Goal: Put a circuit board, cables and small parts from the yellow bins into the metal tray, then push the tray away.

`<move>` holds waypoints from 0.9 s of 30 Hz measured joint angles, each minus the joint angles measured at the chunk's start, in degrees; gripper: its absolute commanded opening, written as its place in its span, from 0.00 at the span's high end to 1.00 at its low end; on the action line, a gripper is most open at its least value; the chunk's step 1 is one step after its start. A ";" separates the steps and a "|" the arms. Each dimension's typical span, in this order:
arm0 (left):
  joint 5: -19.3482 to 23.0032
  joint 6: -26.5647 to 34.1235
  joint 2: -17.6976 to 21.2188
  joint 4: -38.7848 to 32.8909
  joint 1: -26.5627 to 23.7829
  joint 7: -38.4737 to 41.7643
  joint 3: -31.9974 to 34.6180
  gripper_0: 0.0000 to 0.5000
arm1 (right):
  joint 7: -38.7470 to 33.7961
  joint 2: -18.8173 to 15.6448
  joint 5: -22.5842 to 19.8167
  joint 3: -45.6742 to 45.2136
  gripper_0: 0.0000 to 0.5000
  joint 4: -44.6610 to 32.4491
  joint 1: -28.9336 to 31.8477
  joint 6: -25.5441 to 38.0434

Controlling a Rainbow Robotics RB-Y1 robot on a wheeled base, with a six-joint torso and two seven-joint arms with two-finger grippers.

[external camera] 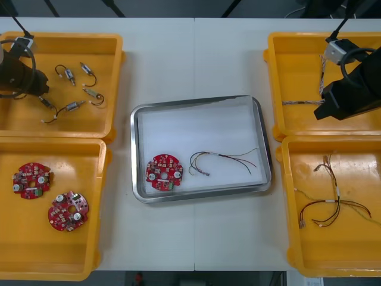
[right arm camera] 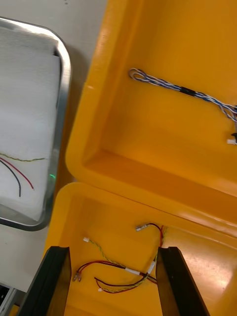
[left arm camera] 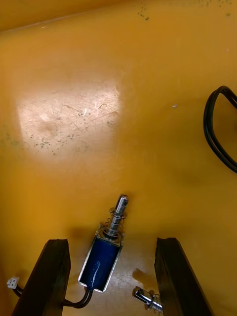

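The left gripper (left arm camera: 112, 242) hangs low in the far-left bin (external camera: 65, 37), at 10 o'clock of the tray (external camera: 134, 155), with its fingers spread wide and gripping nothing. Between them lies a small metal part (left arm camera: 101, 256), a glossy blue block with a steel pin and a coil spring. Its long axis runs roughly along the fingers, with the pin pointing away from the wrist. A second part (left arm camera: 146, 298) lies by the other finger on the smooth, scuffed plastic floor.

The right gripper (right arm camera: 113, 249), at 2 o'clock of the tray, is also spread apart and empty. It hangs over thin red and yellow cables (right arm camera: 123, 274) in the near-right bin (external camera: 321, 238). A twisted blue and white cable (right arm camera: 168, 86) lies in the far-right bin (external camera: 297, 71).

The tray is a rounded rectangle with a shiny rim and a white inside. A round red board (external camera: 164, 171) sits at its 7 o'clock corner. At 3 o'clock of the board, a thin cable (external camera: 223, 158) runs from 9 to 3, and its strands seem red and green.
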 measured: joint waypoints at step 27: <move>3.41 -0.70 -0.19 1.99 0.01 -8.93 -0.37 0.80 | 0.32 -5.10 1.29 -0.33 0.00 23.04 0.03 -10.45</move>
